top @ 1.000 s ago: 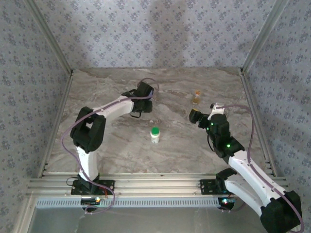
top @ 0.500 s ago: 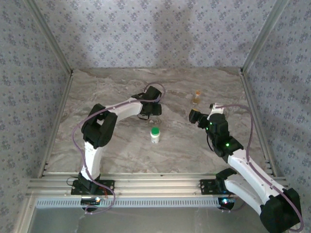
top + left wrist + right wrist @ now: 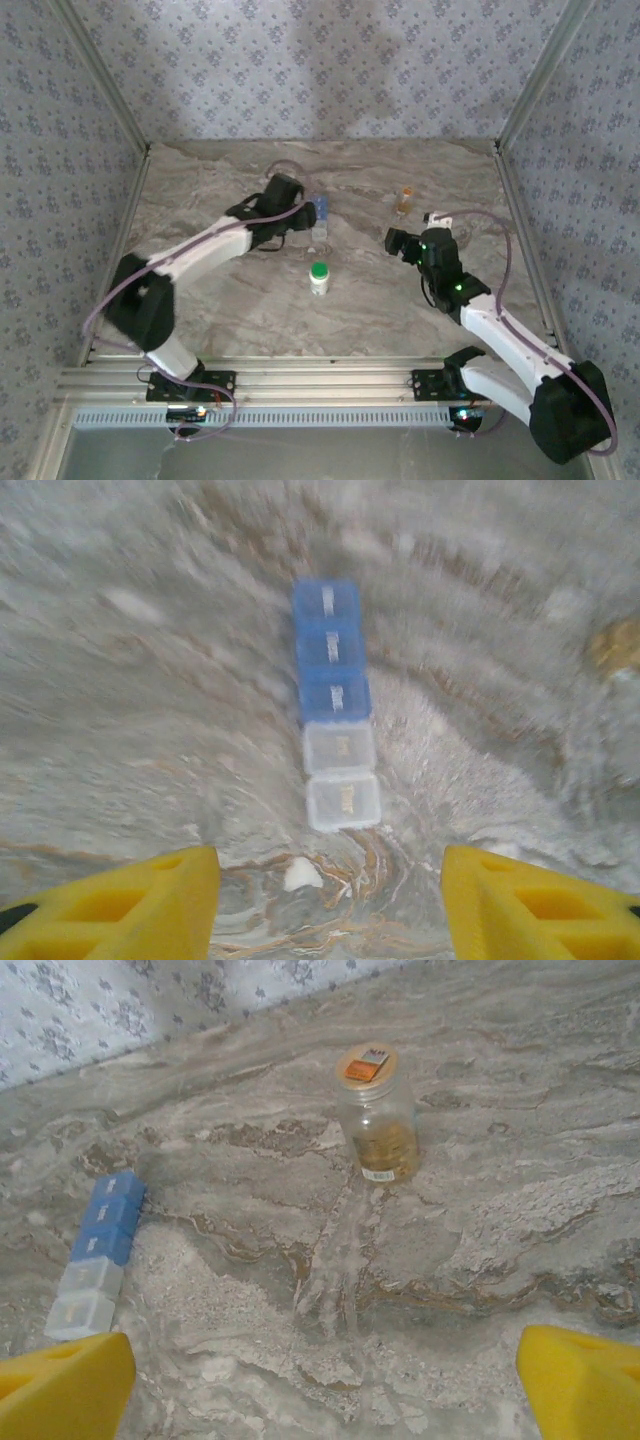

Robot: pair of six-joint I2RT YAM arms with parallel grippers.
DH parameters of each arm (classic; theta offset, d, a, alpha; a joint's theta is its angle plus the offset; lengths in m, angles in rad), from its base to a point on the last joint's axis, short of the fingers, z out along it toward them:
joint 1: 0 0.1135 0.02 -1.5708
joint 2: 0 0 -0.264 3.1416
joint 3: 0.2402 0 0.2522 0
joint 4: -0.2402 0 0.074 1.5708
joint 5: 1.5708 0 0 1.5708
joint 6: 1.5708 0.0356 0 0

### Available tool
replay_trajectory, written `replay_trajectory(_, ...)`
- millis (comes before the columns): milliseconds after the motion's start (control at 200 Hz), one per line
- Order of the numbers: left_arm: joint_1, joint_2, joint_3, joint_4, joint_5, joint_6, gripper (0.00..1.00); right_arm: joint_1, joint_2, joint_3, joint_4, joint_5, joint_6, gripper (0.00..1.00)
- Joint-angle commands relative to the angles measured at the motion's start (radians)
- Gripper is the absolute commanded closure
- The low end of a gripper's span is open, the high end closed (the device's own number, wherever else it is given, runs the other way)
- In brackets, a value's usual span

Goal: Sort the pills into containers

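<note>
Approach step, I judge: the left tool (image 3: 330,880), open and empty, hangs above the pill organizer (image 3: 335,705) lying mid-frame on the desk (image 3: 120,680). The right tool (image 3: 325,1360) gapes wide in front of the amber jar (image 3: 378,1110), upper centre. Next: open a compartment.

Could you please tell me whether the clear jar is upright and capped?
Upright and capped: in the right wrist view the clear jar stands on its base on the table, with its lid on top.
</note>
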Motion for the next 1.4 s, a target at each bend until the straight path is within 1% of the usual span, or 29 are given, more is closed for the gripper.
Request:
replay_trajectory(0,0.045,-0.184,-0.147,0.004,-0.075,0.074,0.38,0.019,0.105,0.123,-0.052,-0.048,-0.07,0.0)
replay_trajectory(65,0.057,-0.288,-0.246,0.014,-0.131,0.108,0.37,0.032,0.201,0.215,-0.125,-0.062,-0.103,0.0)
replay_trajectory(130,0.069,-0.39,-0.342,0.032,-0.161,0.139,0.36,0.048,0.306,0.316,-0.203,-0.068,-0.126,0.0)
replay_trajectory(255,0.086,-0.569,-0.533,0.114,-0.185,0.17,0.34,0.085,0.511,0.512,-0.3,-0.089,-0.164,0.0)
replay_trajectory(280,0.088,-0.6,-0.57,0.136,-0.187,0.179,0.33,0.099,0.571,0.577,-0.332,-0.097,-0.181,0.0)
replay_trajectory(330,0.091,-0.657,-0.642,0.179,-0.194,0.193,0.31,0.117,0.64,0.649,-0.376,-0.099,-0.199,0.0)
replay_trajectory(355,0.092,-0.684,-0.673,0.197,-0.201,0.198,0.31,0.129,0.685,0.718,-0.404,-0.093,-0.213,0.0)
replay_trajectory(395,0.094,-0.72,-0.72,0.227,-0.21,0.204,0.29,0.154,0.763,0.819,-0.466,-0.079,-0.238,0.0)
replay_trajectory(535,0.099,-0.797,-0.842,0.331,-0.195,0.264,0.27,0.224,0.966,1.063,-0.616,0.003,-0.287,0.0)
replay_trajectory(645,0.111,-0.799,-0.871,0.393,-0.204,0.254,0.17,0.261,1.073,1.183,-0.68,0.03,-0.31,0.0)
replay_trajectory(700,0.128,-0.782,-0.861,0.414,-0.18,0.253,0.16,0.273,1.116,1.229,-0.702,0.029,-0.312,0.0)
replay_trajectory(840,0.171,-0.732,-0.809,0.399,-0.138,0.216,0.15,0.288,1.204,1.316,-0.756,0.011,-0.314,0.0)
replay_trajectory(930,0.178,-0.709,-0.843,0.458,-0.102,0.225,0.13,0.288,1.246,1.348,-0.769,-0.012,-0.309,0.0)
replay_trajectory(1015,0.178,-0.727,-0.832,0.418,-0.07,0.237,0.12,0.288,1.274,1.371,-0.781,-0.017,-0.308,0.0)
replay_trajectory(1194,0.178,-0.772,-0.855,0.421,-0.09,0.236,0.11,0.27,1.302,1.373,-0.784,-0.019,-0.29,0.0)
replay_trajectory(1394,0.179,-0.776,-0.86,0.424,-0.093,0.236,0.11,0.246,1.314,1.364,-0.778,-0.004,-0.291,0.0)
